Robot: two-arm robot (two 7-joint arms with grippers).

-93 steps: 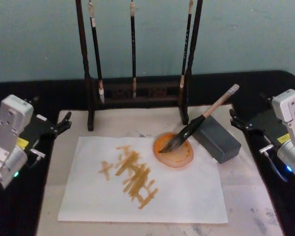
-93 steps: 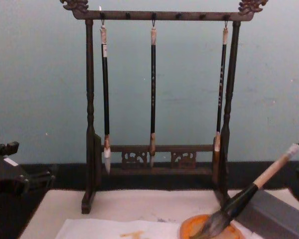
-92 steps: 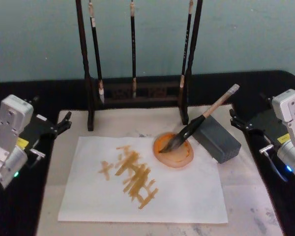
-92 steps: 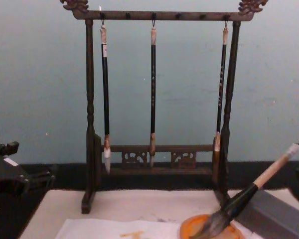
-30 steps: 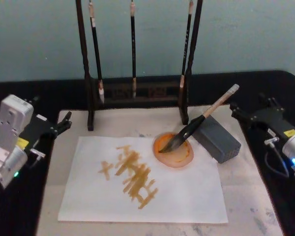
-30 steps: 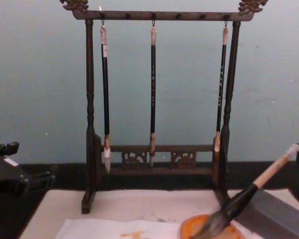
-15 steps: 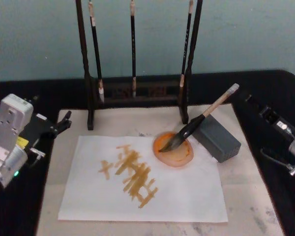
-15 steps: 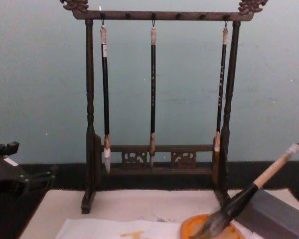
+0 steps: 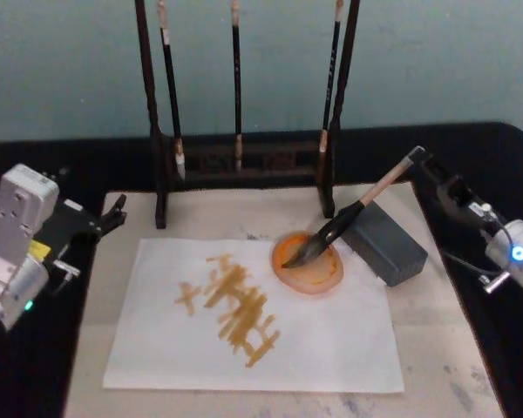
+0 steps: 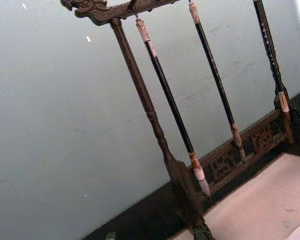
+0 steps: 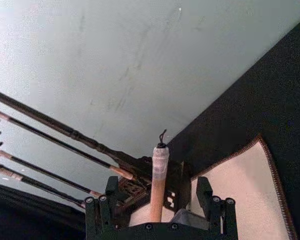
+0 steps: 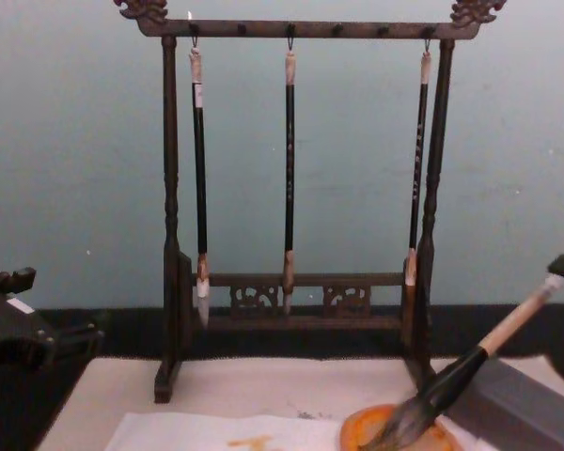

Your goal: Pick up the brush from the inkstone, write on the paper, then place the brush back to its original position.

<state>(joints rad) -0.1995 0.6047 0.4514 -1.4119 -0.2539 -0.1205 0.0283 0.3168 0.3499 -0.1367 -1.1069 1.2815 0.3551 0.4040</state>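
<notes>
The brush [image 9: 349, 218] lies tilted, its dark bristles in the orange inkstone [image 9: 318, 274] and its tan handle propped on a grey block [image 9: 385, 239]. My right gripper [image 9: 424, 164] is at the brush's white end cap, open. In the right wrist view the handle end [image 11: 160, 160] stands between the two black fingers [image 11: 112, 197] of the right gripper [image 11: 158, 182], with gaps on both sides. The white paper [image 9: 331, 348] carries orange-brown strokes and lies in front of the inkstone. My left gripper [image 9: 113, 213] is parked open at the mat's left edge.
A dark wooden rack [image 9: 235, 161] with three thin hanging brushes stands behind the paper; the chest view shows it upright [image 12: 287, 301]. A beige felt mat [image 9: 436, 348] lies under everything on the black table.
My right arm has swung forward and inward from the right side, and its open fingers now straddle the brush's end cap. The brush, inkstone and left arm have not moved.
</notes>
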